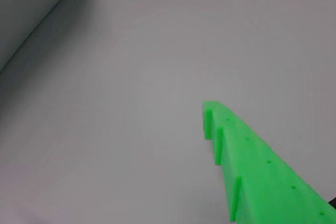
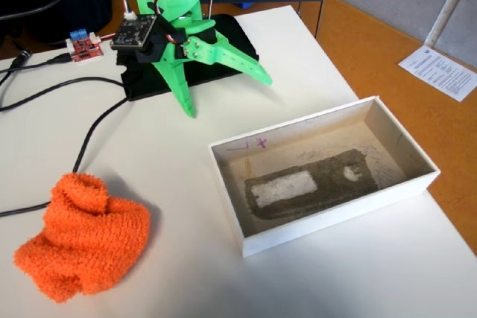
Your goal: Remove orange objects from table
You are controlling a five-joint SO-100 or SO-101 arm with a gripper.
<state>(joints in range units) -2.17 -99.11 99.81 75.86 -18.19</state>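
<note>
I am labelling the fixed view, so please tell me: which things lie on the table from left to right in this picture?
Orange cloth → green gripper, open → white box, all on the table.

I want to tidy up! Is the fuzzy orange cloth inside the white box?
No, the orange cloth lies on the table, left of the white box.

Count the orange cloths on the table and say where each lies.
1. The orange cloth lies on the table at lower left in the fixed view, outside the white box. The wrist view shows none.
</note>
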